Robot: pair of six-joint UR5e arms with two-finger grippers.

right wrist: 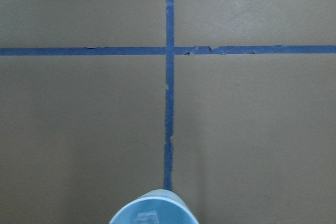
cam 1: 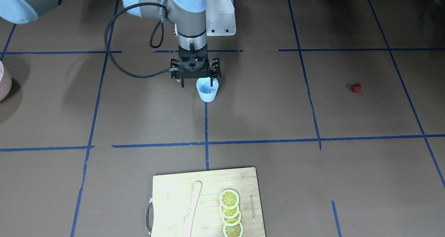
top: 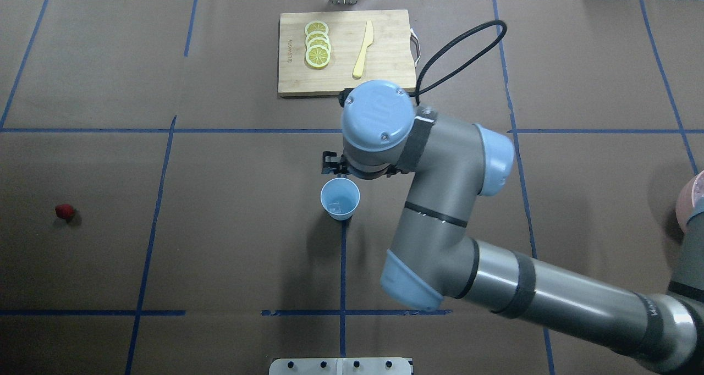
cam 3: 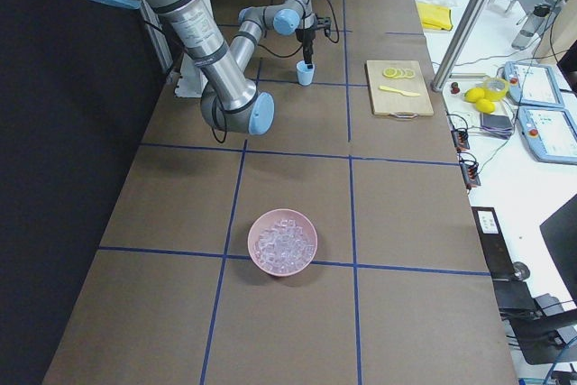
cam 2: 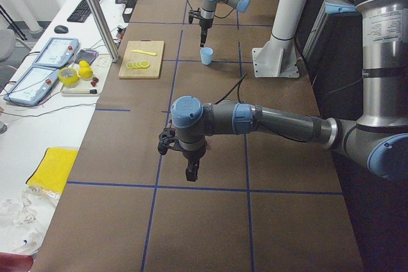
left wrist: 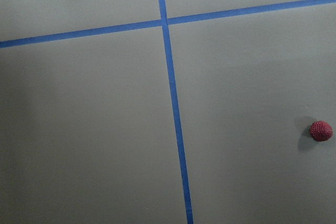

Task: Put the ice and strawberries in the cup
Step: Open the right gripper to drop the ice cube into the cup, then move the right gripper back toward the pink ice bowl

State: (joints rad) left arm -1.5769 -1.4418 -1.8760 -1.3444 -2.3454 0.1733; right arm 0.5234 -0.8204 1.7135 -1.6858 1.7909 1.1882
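Note:
The light-blue cup (cam 1: 207,90) stands upright at the table's middle with a clear ice cube (cam 1: 210,90) inside; it also shows in the overhead view (top: 340,198). My right gripper (cam 1: 197,84) hangs open and empty just behind the cup, one fingertip at its rim. More ice (cam 3: 282,241) fills a pink bowl (cam 3: 260,261) far on my right side. The red strawberry (top: 65,211) lies alone on the table far to my left, and shows in the left wrist view (left wrist: 321,130). My left gripper (cam 2: 191,171) hovers over the table; I cannot tell if it is open.
A wooden cutting board (top: 385,72) with several lemon slices (top: 318,50) and a pale knife (top: 363,49) lies at the far side of the table, beyond the cup. The right arm's elbow (top: 418,276) overhangs the table's middle right. Blue tape lines grid the brown surface.

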